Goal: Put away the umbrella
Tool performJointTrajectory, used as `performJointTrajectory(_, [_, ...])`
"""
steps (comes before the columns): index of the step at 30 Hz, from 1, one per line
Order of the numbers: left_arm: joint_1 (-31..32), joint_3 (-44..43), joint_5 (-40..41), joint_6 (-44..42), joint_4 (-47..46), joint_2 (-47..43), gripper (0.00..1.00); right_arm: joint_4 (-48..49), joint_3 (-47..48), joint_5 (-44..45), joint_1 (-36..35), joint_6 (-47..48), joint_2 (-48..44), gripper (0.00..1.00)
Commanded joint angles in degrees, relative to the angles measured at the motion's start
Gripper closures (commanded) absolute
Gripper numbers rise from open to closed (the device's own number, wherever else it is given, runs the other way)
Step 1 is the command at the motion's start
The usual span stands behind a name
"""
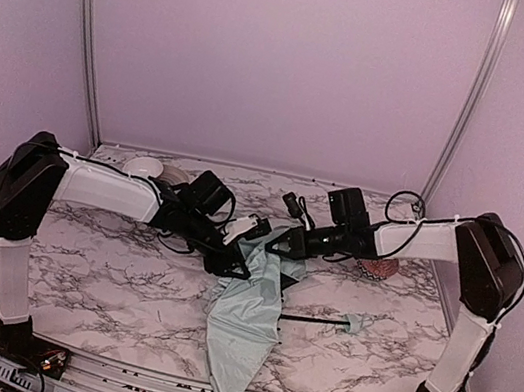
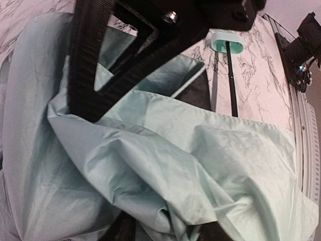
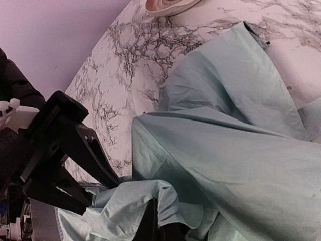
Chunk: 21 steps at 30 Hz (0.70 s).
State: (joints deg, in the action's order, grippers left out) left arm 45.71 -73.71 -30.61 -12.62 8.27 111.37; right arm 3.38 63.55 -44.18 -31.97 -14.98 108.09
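We see the right claw point(image 1: 276, 247) closed, pinching the mint fabric of the umbrella point(image 1: 241, 324), which drapes from both claws down the marble table point(image 1: 107, 270) to its near edge, its handle point(image 1: 355, 324) lying out to the right. The left claw point(image 1: 240, 272) is buried in fabric; it is partly open, not yet clamped.

Our arms: white shells, black joints.
Black cables trail our left arm point(image 1: 106, 189) and right arm point(image 1: 431, 244); black bases sit at the table's point(image 1: 126, 274) near edge; we see a silver screw point(image 2: 170, 17).
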Motion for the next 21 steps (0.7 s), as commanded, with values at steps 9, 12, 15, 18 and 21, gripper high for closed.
performJointTrajectory(9, [0.2, 4.7, -5.6, 1.6, -4.6, -7.8, 1.0, -19.5, 13.2, 16.2, 3.5, 4.8, 1.6, 0.34])
performJointTrajectory(12, [0.2, 5.2, -6.3, 2.8, -5.7, -9.8, 1.0, -22.1, 15.1, 15.0, 3.1, 6.5, 7.1, 0.36])
performJointTrajectory(15, [0.2, 5.4, -6.8, 3.9, -6.7, -11.2, 1.0, -21.5, 15.2, 9.8, 1.5, 7.9, 10.2, 0.4])
performJointTrajectory(18, [0.1, 4.9, -7.5, 4.7, -7.5, -11.2, 1.0, -19.2, 15.2, 3.2, -1.5, 8.5, 11.6, 0.48])
performJointTrajectory(21, [-0.7, 4.7, -8.4, 8.1, -10.2, -11.1, 1.0, -18.7, 15.2, -0.4, -3.5, 8.5, 13.1, 0.75])
